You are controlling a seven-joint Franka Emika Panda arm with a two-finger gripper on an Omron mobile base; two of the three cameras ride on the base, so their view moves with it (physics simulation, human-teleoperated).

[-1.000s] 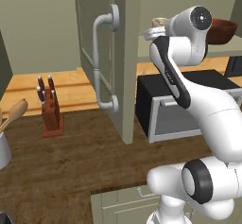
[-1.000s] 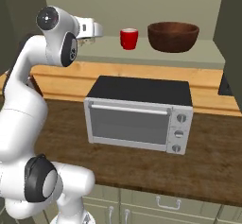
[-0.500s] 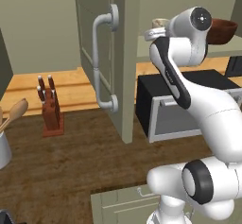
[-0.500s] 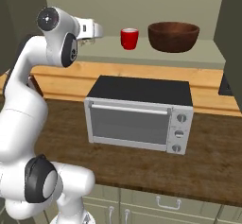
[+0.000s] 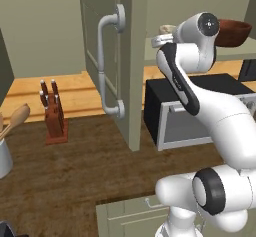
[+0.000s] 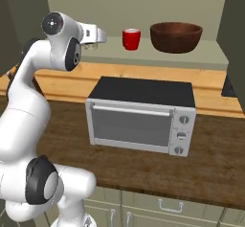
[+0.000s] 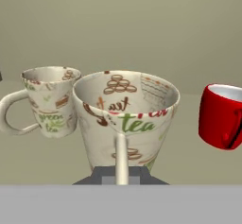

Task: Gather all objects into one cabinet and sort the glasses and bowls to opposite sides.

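You face the wall cabinet (image 5: 131,56) with its tall door (image 5: 102,46) swung out toward you, edge-on in the left base view, the curved grey bar handle (image 5: 106,66) on its face. That door edge stands just left of the arm (image 5: 200,101), so room on that side is tight. Inside, the flat shelf (image 6: 158,56) runs wide and shallow above the bench (image 6: 215,159), its front lip just above the top of the black microwave (image 6: 141,116).

On the right of the shelf sits the big dark wooden bowl (image 6: 175,37), back from the front lip, with bare shelf to its right before the dark cabinet side. Just left of it, apart from it, stands the red cup (image 6: 131,39). Between the red cup and the claw (image 6: 98,35) there is a strip of bare shelf.

In the hand view, the claw (image 7: 121,173) is pressed together on the thin handle of the near tea mug (image 7: 125,119), pinching it from the front; the mug stands upright. A second patterned mug (image 7: 49,100) stands to its left and a little behind, touching or almost touching it, handle pointing away to the left. The red cup (image 7: 222,116) is to the right of the held mug, with a clear gap of shelf between them.

On the bench well to the left, a knife block (image 5: 54,116) stands well apart from the door, and wooden spoons (image 5: 14,121) poke up at the left edge.
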